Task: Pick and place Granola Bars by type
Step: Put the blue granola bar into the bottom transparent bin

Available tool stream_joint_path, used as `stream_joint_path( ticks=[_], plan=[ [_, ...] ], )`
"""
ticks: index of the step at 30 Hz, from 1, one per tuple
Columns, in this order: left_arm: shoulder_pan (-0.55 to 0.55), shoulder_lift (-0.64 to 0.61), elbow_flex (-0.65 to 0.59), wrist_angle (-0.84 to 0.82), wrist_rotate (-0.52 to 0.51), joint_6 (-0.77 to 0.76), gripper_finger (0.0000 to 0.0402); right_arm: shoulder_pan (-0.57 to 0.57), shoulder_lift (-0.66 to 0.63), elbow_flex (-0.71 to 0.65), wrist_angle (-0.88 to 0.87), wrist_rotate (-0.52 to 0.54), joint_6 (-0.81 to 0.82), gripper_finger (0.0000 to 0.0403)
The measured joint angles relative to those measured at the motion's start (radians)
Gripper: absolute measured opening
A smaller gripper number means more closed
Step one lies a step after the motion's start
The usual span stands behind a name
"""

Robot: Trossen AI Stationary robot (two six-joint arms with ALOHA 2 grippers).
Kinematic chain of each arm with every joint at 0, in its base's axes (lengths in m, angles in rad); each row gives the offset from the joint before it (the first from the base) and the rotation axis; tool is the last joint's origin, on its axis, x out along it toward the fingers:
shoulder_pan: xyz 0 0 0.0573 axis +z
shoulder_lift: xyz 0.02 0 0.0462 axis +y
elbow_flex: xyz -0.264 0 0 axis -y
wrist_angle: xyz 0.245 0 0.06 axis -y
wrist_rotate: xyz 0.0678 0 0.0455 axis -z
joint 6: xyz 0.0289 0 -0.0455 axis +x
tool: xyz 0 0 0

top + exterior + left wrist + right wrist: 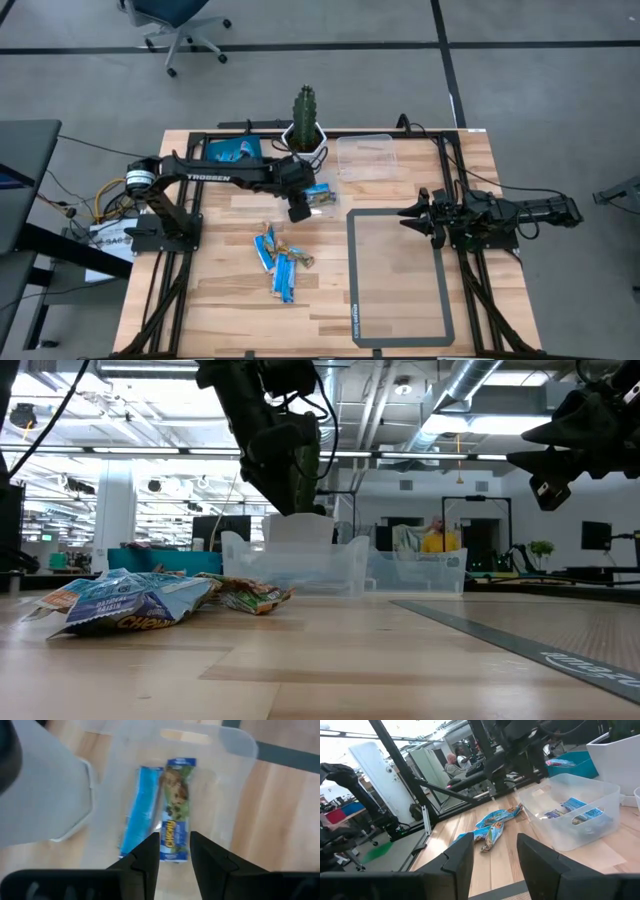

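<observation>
Left gripper [175, 851]: parted, empty, above clear container [235, 795], bars [176, 807] directly below, apparently sorted there
Right gripper [495, 852]: parted, empty, waiting

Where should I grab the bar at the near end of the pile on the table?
Grip the light blue bar across its narrow width at mid-length, descending from straight above. It lies flat and partly free of the other bars, so its long edges look reachable.

A green cactus in a white hexagonal pot [304, 122] stands at the wooden table's [400, 330] far edge, between a blue square tray [232, 151] and an empty clear plastic container [366, 157]. A grey-framed mat [398, 277] lies nearer.
</observation>
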Motion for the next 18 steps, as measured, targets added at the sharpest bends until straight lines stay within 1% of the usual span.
stream_joint_path(
  ticks=[4, 8, 11, 18],
  plan=[
    [-0.048, -0.015, 0.0, -0.044, 0.046, -0.018, 0.0103, 0.0, 0.0, 0.0, 0.0, 0.0, 0.0, 0.0142],
    [-0.111, -0.062, 0.001, -0.116, 0.083, -0.049, 0.0103, 0.0, 0.0, 0.0, 0.0, 0.0, 0.0, 0.0144],
    [-0.159, -0.099, 0.001, -0.169, 0.122, -0.157, 0.0103, 0.0, 0.0, 0.0, 0.002, 0.0, 0.0, 0.0143],
    [-0.271, -0.15, 0.001, -0.239, 0.266, -0.476, 0.0103, 0.0, 0.0, 0.0, 0.003, 0.0, 0.0, 0.0142]
  ],
)
